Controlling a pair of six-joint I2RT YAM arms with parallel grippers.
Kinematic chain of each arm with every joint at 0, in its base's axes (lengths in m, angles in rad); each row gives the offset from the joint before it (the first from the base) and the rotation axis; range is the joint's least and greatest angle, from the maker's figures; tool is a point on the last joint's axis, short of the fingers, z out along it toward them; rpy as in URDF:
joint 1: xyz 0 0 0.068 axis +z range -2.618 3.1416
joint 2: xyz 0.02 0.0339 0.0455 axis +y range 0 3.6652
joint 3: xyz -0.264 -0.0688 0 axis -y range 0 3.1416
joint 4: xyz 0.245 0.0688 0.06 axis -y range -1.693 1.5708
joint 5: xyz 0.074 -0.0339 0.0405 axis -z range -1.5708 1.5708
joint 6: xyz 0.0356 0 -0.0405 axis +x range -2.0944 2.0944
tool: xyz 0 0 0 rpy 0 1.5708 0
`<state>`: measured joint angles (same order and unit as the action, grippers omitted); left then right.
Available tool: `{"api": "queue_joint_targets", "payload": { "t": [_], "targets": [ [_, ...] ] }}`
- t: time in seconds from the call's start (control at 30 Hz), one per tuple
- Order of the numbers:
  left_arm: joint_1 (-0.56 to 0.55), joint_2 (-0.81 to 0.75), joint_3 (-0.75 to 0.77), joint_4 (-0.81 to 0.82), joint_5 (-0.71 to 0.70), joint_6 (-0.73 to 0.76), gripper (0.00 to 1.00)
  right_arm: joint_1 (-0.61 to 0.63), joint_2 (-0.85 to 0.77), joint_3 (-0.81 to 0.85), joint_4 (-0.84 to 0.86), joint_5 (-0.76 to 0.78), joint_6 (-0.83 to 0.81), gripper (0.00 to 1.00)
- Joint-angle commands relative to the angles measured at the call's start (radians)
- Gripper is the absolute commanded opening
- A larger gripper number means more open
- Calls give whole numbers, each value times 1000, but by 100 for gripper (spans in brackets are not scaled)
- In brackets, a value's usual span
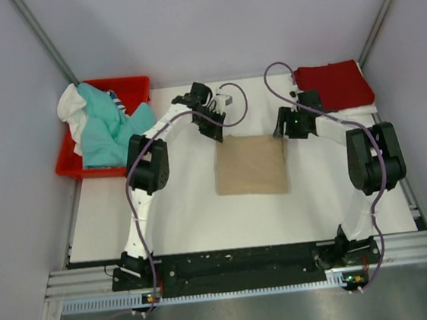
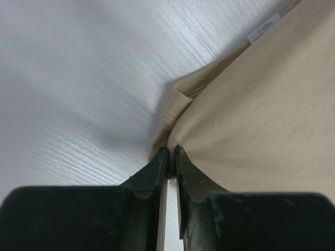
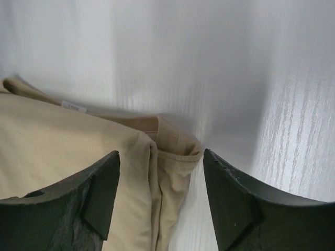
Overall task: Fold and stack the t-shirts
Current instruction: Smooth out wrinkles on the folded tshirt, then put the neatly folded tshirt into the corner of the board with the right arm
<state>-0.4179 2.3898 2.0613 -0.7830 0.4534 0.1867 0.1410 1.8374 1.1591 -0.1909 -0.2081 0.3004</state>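
Observation:
The tan-beige t-shirt [image 1: 251, 165] lies folded in a rectangle at the middle of the table. My left gripper [image 1: 217, 126] is at its far left corner. In the left wrist view the left gripper [image 2: 171, 150] is shut, pinching the edge of the tan cloth [image 2: 261, 115]. My right gripper [image 1: 280, 128] is at the far right corner. In the right wrist view the right gripper [image 3: 161, 157] is open, its jaws standing either side of the folded tan corner [image 3: 63, 141]. A folded dark red t-shirt [image 1: 335, 84] lies at the back right. Teal [image 1: 107, 129] and white [image 1: 72, 106] t-shirts lie crumpled in the tray.
A bright red plastic tray [image 1: 135, 84] stands at the back left, partly off the white table [image 1: 180, 209]. Grey walls and metal posts close in the back and sides. The arm bases and a black rail run along the near edge.

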Motion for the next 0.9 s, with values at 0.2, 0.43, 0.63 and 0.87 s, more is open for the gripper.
{"api": "queue_joint_targets", "payload": {
  "t": [0.2, 0.43, 0.63, 0.87],
  "targets": [
    [4, -3, 42, 1, -15, -1, 14, -47, -185, -229, 184, -235, 84, 84],
    [2, -1, 36, 2, -10, -1, 14, -54, -34, -236, 295, -346, 154, 76],
    [4, 3, 36, 4, -31, 3, 14, -81, 23, -216, 380, -418, 195, 21],
    [13, 19, 89, -2, -67, 0, 16, -84, 22, -142, 297, -429, 119, 0]
  ]
}}
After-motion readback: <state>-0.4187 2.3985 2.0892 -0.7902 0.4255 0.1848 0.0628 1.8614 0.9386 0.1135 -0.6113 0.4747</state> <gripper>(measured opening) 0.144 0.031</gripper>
